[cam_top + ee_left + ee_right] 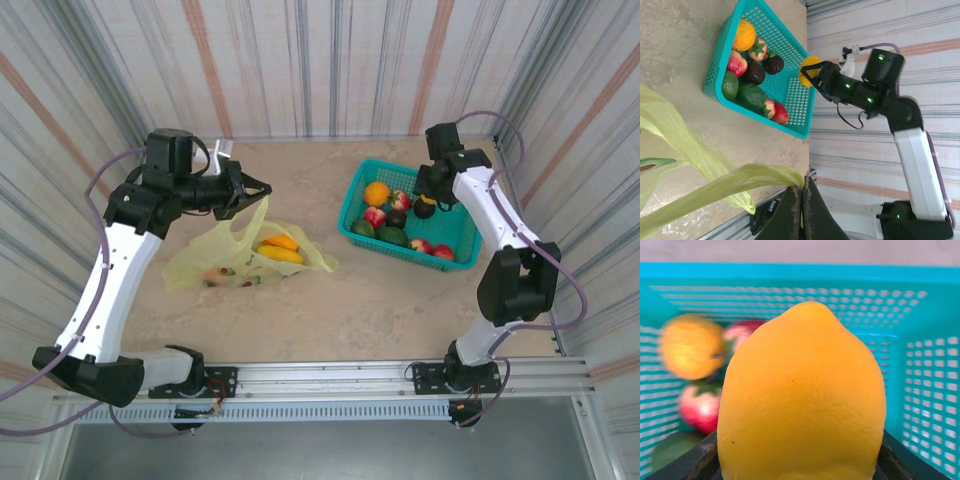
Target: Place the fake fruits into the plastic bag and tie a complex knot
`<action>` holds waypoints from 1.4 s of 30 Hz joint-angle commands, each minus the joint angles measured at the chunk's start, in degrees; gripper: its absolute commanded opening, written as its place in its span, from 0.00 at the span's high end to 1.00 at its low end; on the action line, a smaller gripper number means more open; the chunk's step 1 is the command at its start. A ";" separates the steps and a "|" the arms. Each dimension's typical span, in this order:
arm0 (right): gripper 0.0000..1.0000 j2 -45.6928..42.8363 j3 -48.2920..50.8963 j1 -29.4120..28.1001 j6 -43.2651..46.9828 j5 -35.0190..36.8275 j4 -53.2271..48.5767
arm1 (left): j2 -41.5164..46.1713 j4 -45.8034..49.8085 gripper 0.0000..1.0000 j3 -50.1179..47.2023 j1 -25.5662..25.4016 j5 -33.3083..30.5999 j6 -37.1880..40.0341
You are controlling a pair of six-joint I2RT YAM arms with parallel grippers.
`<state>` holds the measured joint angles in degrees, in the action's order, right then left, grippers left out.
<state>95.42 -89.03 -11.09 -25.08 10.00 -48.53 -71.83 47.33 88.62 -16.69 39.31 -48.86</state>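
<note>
Yellow lemon (802, 395) clamped in right tool (426, 205) over basket (790, 271), left tool (801, 205) pinching plastic bag (740, 180)

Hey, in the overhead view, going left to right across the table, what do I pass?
Plastic bag → orange fruit in the teal basket → yellow lemon held in the right arm's fingers → that arm's black elbow.
</note>
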 commanded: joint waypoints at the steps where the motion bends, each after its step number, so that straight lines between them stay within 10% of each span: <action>1: 0.43 -4.10 -2.14 -4.75 -1.85 -4.58 0.72 | 0.71 1.20 1.00 1.30 0.87 0.41 1.58; 20: 0.42 -2.03 -0.28 -26.94 5.22 -50.55 18.60 | 1.71 2.37 1.00 1.14 2.25 0.51 2.36; 42: 0.37 14.56 -8.93 -37.57 14.57 -47.92 9.86 | 3.01 -0.27 1.00 -0.11 2.83 8.04 2.60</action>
<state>107.79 -94.50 -47.88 -11.49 -37.56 -37.52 -70.06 47.94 88.60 -13.82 43.83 -47.81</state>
